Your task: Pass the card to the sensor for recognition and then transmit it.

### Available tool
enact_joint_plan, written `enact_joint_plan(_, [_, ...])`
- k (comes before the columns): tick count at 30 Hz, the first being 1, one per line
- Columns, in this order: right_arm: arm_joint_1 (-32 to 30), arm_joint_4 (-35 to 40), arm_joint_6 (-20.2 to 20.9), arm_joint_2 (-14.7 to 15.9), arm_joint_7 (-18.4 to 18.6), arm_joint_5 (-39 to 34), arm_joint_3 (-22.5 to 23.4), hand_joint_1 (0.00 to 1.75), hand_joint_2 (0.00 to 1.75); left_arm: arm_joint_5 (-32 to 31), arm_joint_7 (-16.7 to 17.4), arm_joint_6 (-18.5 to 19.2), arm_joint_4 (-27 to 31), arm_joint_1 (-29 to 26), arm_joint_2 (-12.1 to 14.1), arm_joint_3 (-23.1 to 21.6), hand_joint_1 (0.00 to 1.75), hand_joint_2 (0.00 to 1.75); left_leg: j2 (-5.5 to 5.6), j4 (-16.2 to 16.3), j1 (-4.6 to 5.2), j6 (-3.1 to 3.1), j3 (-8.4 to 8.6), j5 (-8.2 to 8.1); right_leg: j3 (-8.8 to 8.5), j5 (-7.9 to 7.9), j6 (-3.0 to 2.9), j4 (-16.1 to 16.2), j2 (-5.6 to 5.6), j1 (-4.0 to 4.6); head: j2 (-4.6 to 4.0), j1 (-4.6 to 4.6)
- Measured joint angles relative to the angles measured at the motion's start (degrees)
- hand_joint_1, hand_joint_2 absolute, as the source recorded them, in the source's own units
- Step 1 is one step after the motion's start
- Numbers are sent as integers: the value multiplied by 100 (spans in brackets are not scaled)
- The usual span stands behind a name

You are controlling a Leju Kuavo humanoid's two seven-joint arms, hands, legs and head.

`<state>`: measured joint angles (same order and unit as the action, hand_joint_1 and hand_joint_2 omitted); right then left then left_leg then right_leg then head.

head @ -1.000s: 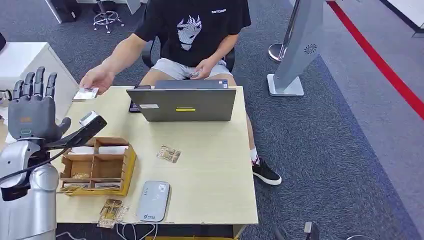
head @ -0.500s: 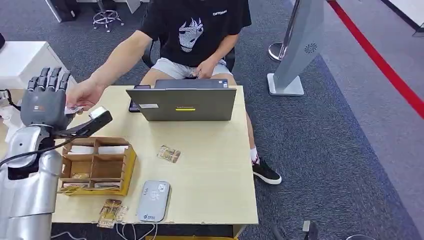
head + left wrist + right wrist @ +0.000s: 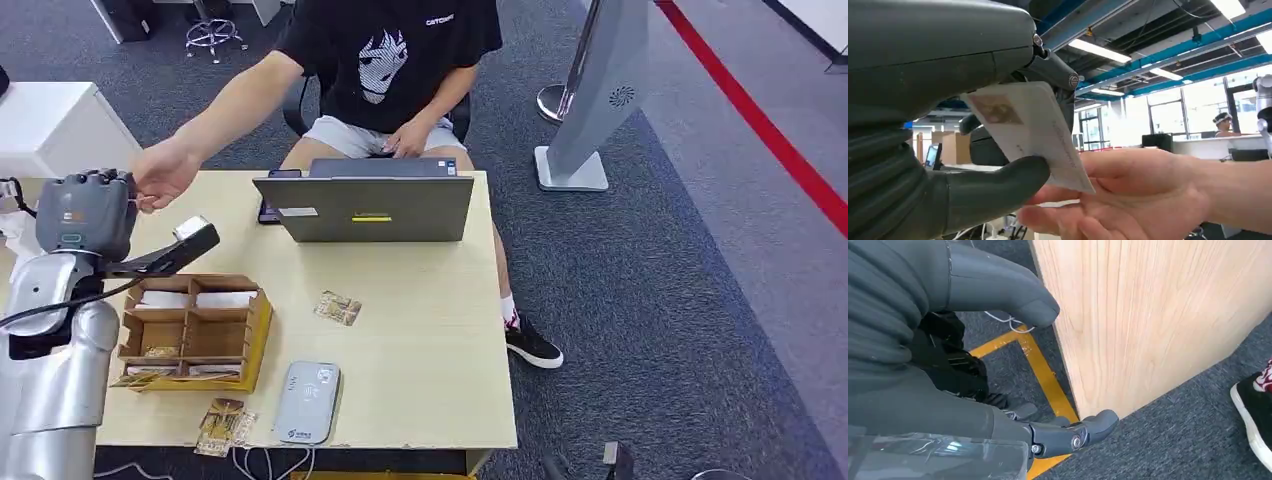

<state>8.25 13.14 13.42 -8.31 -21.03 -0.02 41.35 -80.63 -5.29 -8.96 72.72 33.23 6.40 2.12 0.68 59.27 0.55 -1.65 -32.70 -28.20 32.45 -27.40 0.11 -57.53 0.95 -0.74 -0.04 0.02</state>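
Left hand [image 3: 948,150] had the card [image 3: 1033,135] pinched at the table's [image 3: 420,330] ten o'clock corner, the person's hand [image 3: 1128,195] touching it too. A weak pinch could've dropped it short of the sensor [image 3: 307,402] at six. Right hand [image 3: 963,365] hung loosely open, holding nothing.

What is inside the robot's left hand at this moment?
The left hand pinches a pale card between thumb and fingers. A person's hand touches the card's far end. The card's lower face is visible.
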Motion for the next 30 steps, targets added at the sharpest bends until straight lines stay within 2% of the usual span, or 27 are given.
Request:
enact_joint_plan(8, [-51,0,-33,0,-24,0,2,0,175,192,-190,-134,338,-353,7,4,175,175,1,0,-1,0,0,0,0,0,0,0,-1,0,0,-4])
enact_joint_plan(15, [-68,-2,-35,0,-35,0,2,0,175,223,-219,-155,638,-563,-4,7,175,175,1,0,-1,0,-1,0,1,0,0,0,-1,0,0,-4])
enact_joint_plan(18, [-80,-2,-41,0,-72,-13,6,0,175,443,-369,-358,967,-819,-74,43,175,175,-1,0,0,0,-1,0,0,0,0,0,2,0,0,-4])
enact_joint_plan(22, [-171,-2,-41,0,-184,-114,81,0,175,925,-772,-763,2001,-1736,-407,122,175,175,-1,-1,3,-4,-2,-14,-1,-9,4,2,3,-3,0,-2])
enact_joint_plan(26, [-338,0,-44,-4,-341,-247,297,0,175,1574,-1599,-1379,3159,-3187,-893,116,175,175,-11,-1,12,-23,1,-39,0,-31,17,5,18,-10,0,-2])
enact_joint_plan(28, [-388,0,-98,-4,-372,-293,411,0,175,1960,-2028,-1552,3557,-3791,-1153,81,175,175,-9,-1,14,-27,1,-46,2,-40,29,7,16,-12,0,-2])
enact_joint_plan(30, [-407,0,-118,-4,-376,-299,483,0,175,2083,-2258,-1580,3845,-4190,-1362,19,175,175,0,-1,16,-29,0,-46,-1,-41,31,9,5,-13,0,0])
